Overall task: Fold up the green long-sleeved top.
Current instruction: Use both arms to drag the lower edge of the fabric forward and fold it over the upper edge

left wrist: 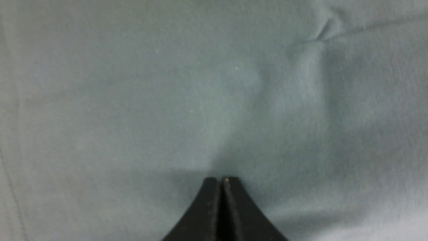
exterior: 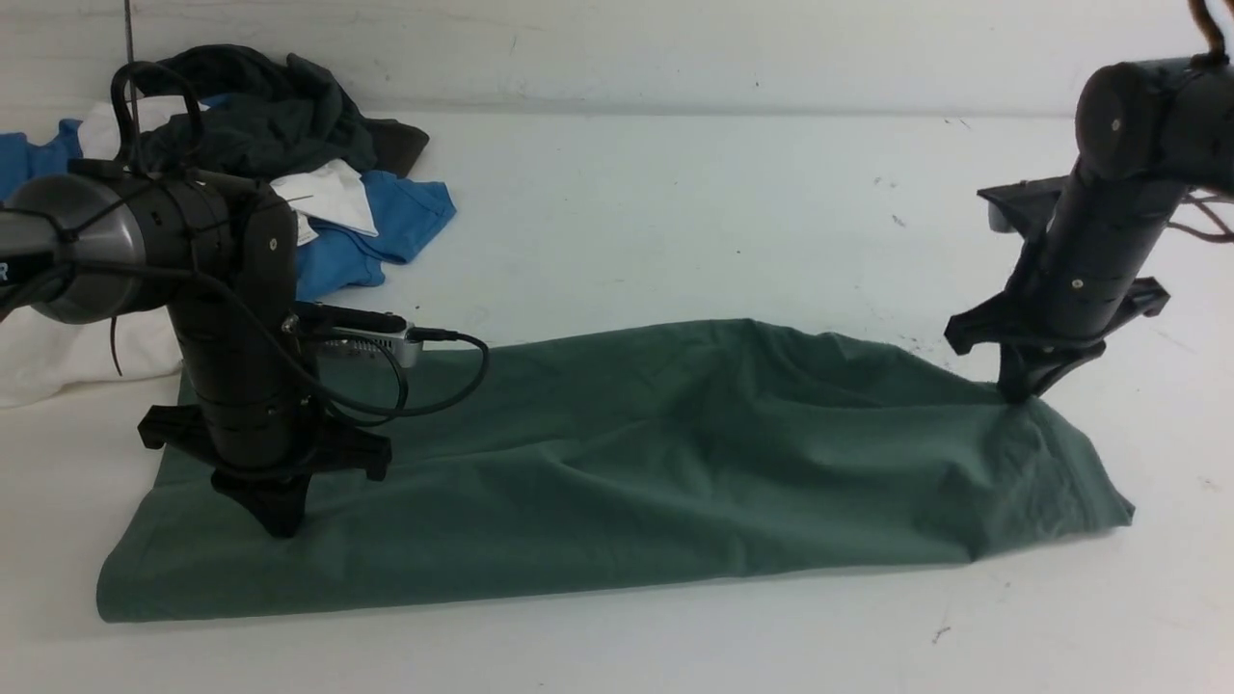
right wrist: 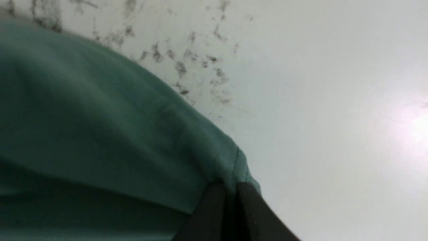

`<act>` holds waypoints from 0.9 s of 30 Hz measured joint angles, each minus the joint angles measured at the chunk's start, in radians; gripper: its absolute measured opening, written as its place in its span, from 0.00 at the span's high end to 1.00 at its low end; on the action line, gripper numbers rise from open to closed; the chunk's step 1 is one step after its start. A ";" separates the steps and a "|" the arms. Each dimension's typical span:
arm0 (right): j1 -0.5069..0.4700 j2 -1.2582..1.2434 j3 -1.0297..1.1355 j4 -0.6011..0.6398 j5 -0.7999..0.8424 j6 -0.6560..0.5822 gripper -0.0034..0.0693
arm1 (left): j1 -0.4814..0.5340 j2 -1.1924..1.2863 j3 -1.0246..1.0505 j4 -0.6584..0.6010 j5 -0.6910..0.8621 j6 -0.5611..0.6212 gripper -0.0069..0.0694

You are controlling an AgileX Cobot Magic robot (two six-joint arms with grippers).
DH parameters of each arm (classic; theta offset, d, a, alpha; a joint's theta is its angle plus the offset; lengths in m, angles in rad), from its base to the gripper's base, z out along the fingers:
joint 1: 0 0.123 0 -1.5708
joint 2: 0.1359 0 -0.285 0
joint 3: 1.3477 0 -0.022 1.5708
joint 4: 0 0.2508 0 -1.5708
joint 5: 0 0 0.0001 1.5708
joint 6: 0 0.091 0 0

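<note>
Left jaws closed, tips on green top (exterior: 617,463) | right jaws pinching its right end

The front camera is looking forward and slightly down from between the arms, taking in the whole green long-sleeved top (exterior: 617,463) on the table (exterior: 675,212). The wrist cameras are pointing down, very close, past the left gripper (left wrist: 221,182) at the top's left part and past the right gripper (right wrist: 230,187) at its far right edge, sharing those patches with the front view.

Bright, even light; soft shadows; wrist views blurry; right one shows glare.
</note>
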 joint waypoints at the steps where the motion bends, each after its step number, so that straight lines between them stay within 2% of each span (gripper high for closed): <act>1: 0.000 -0.005 -0.002 -0.020 0.002 0.010 0.93 | 0.000 0.000 0.000 0.000 0.001 0.000 0.91; 6: -0.030 -0.008 -0.004 -0.058 0.002 0.096 0.93 | 0.000 0.000 0.000 0.000 0.009 0.000 0.91; 10: -0.042 -0.008 -0.004 -0.042 0.002 0.112 0.92 | 0.000 0.000 0.000 0.000 0.012 0.000 0.91; 13: -0.042 -0.008 -0.004 -0.028 0.002 0.100 0.88 | 0.000 0.000 0.000 0.000 0.021 0.000 0.91; 15: -0.040 -0.008 -0.005 -0.039 0.003 0.096 0.81 | 0.000 0.000 0.000 0.000 0.023 0.000 0.91; 17: -0.036 -0.008 -0.031 -0.115 0.008 0.112 0.63 | 0.000 0.000 0.000 0.000 0.025 0.000 0.91; 19: -0.031 -0.010 -0.063 -0.140 0.009 0.136 0.51 | 0.000 0.000 0.000 0.000 0.027 0.000 0.91; 20: -0.030 -0.012 -0.067 -0.142 0.009 0.138 0.50 | 0.000 0.000 0.000 0.000 0.027 0.000 0.91; 21: -0.026 -0.018 -0.091 -0.113 0.009 0.128 0.41 | 0.000 0.000 0.000 0.000 0.027 0.000 0.91; 23: -0.013 -0.028 -0.120 -0.013 0.010 0.059 0.34 | 0.000 0.000 0.000 -0.004 0.027 0.000 0.91; 25: 0.012 -0.030 -0.130 0.114 0.010 -0.056 0.30 | 0.000 0.000 0.000 -0.017 0.027 0.000 0.91; 26: 0.019 -0.030 -0.132 0.125 0.010 -0.068 0.29 | 0.000 0.000 0.000 -0.017 0.027 0.000 0.91; 27: 0.046 -0.022 -0.132 0.210 0.011 -0.156 0.27 | 0.000 0.000 0.000 -0.023 0.027 0.000 0.91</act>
